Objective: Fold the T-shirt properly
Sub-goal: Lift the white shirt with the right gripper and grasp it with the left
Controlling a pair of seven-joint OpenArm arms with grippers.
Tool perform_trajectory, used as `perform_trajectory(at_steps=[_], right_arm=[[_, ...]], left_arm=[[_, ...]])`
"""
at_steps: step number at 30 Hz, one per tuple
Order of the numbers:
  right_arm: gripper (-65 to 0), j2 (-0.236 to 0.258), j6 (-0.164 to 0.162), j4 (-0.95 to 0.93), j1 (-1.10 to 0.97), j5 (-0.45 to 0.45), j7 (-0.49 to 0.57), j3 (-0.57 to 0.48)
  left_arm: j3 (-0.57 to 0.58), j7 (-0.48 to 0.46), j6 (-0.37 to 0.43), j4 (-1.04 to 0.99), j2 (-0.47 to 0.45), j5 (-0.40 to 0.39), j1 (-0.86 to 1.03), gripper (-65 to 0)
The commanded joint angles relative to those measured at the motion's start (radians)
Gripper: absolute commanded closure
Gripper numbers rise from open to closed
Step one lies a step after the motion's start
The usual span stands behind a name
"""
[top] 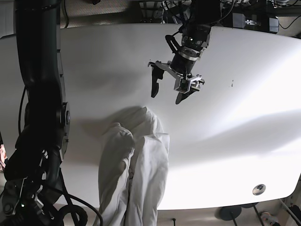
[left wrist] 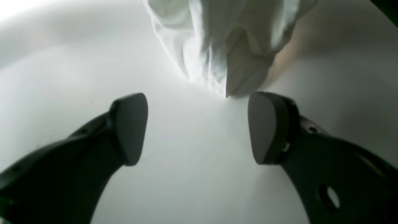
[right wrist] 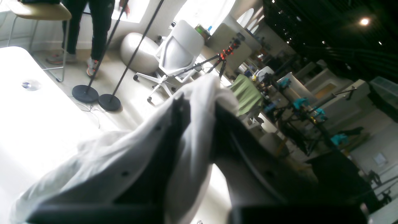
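Here you see the left end effector point(top: 167, 93) released, its jaws spread wide above the table point(top: 244, 94), just beside the T-shirt point(top: 136, 165). The right end effector point(right wrist: 199, 109) is clenched on the T-shirt, lifting bunched white fabric off the table's near edge.

One T-shirt point(top: 136, 165), bunched on one white bench point(top: 235, 141). Two grippers: left point(top: 167, 92), jaws spread, shirt just beyond them; right point(right wrist: 199, 109), jaws closed on shirt cloth. One small disc point(top: 258, 189) in bench.
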Motion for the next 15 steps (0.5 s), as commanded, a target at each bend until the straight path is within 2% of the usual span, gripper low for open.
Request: perform_trajectory(at_steps=[1,7,15], right_arm=[[-2.1,0.0,-0.008,0.01,0.036,-0.004,0.033,0.008],[-2.1,-0.001,-0.008,0.01,0.032,-0.004,0.034,0.008],[-2.1,0.003,-0.008,0.01,0.032,-0.004,0.034,0.008]], left_arm=[[0.004,-0.028,-0.004,-0.047,0.035,0.003,-0.043,-47.1],[0.005,-0.028,-0.004,-0.238,0.11,0.003,-0.189,-47.1],[0.002,-0.028,-0.004,-0.545,0.153,-0.003,-0.413,-47.1]])
